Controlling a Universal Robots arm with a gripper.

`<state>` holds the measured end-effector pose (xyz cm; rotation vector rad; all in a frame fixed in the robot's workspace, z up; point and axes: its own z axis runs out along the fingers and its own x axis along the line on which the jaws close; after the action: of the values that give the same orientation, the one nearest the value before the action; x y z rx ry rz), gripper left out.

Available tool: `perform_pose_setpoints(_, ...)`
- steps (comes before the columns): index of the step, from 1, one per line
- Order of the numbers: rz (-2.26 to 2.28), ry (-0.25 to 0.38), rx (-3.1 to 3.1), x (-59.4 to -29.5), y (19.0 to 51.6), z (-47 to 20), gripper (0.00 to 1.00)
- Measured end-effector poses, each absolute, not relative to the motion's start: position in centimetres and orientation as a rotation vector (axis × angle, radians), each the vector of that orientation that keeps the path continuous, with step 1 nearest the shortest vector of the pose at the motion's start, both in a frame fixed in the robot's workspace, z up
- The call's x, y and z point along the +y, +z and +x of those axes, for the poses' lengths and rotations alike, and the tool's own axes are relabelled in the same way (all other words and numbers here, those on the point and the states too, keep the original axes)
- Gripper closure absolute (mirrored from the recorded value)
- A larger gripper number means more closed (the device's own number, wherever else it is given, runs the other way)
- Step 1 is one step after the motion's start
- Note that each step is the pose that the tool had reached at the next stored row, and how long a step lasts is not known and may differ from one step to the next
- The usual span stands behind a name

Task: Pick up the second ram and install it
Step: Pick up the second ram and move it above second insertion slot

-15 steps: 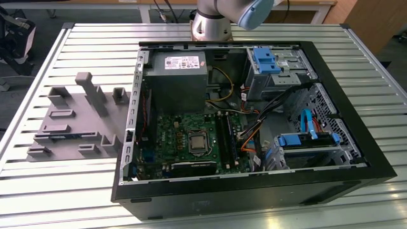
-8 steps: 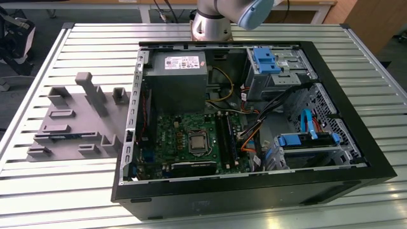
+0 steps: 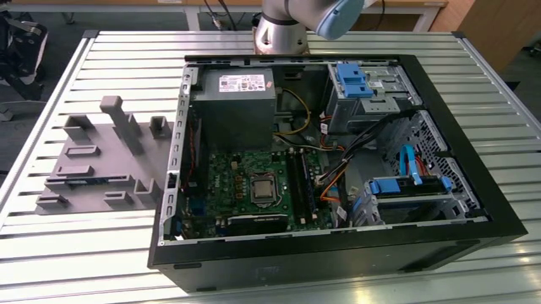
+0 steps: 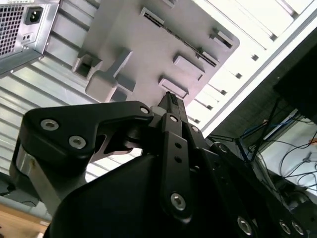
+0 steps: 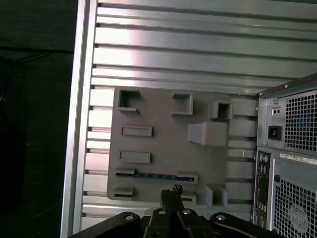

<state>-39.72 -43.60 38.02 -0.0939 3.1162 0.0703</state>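
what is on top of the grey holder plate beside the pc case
A long dark ram stick lies between raised brackets on the grey holder plate. In the first wrist view the claw covers part of one edge, hiding what lies there.

- We see the second ram [image 5: 153,175] as a long, narrow, dark stick with bluish marks along its length.
- It stands level on its long edge, with each end seated in a small raised holder of the grey fixture plate [image 5: 163,144].
- In the exterior view, the second ram [image 3: 85,182] sits in the plate's nearer half, on the desk [image 3: 85,253], to the exterior view's left of the open computer case [image 3: 338,256].
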Motion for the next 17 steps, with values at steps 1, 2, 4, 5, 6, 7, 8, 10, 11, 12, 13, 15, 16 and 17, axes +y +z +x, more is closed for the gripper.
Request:
perform_pose_setpoints(1,-0.122,0.071,3.116,-43.6,38.0,-39.73,0.89)
perform_pose_setpoints(2,-0.15,0.071,3.115,-43.6,37.98,-39.73,0.89)
perform_pose_setpoints(4,-0.206,0.072,3.112,-43.6,37.93,-39.73,0.89)
perform_pose_setpoints(5,-0.236,0.072,3.111,-43.6,37.91,-39.72,0.89)
perform_pose_setpoints(6,-0.264,0.072,3.109,-43.6,37.88,-39.72,0.89)
perform_pose_setpoints(7,-0.292,0.072,3.107,-43.6,37.86,-39.73,0.89)
perform_pose_setpoints(8,-0.319,0.072,3.105,-43.6,37.84,-39.73,0.89)
perform_pose_setpoints(10,-0.371,0.073,3.1,-43.6,37.8,-39.73,0.89)
perform_pose_setpoints(11,-0.397,0.073,3.097,-43.6,37.78,-39.73,0.89)
perform_pose_setpoints(12,-0.425,0.073,3.094,-43.6,37.76,-39.73,0.89)
perform_pose_setpoints(13,-0.45,0.074,3.09,-43.6,37.75,-39.73,0.89)
perform_pose_setpoints(15,-0.501,0.074,3.083,-43.6,37.72,-39.73,0.89)
perform_pose_setpoints(16,-0.526,0.074,3.08,-43.6,37.71,-39.74,0.89)
perform_pose_setpoints(17,-0.552,0.074,3.075,-43.6,37.69,-39.74,0.89)
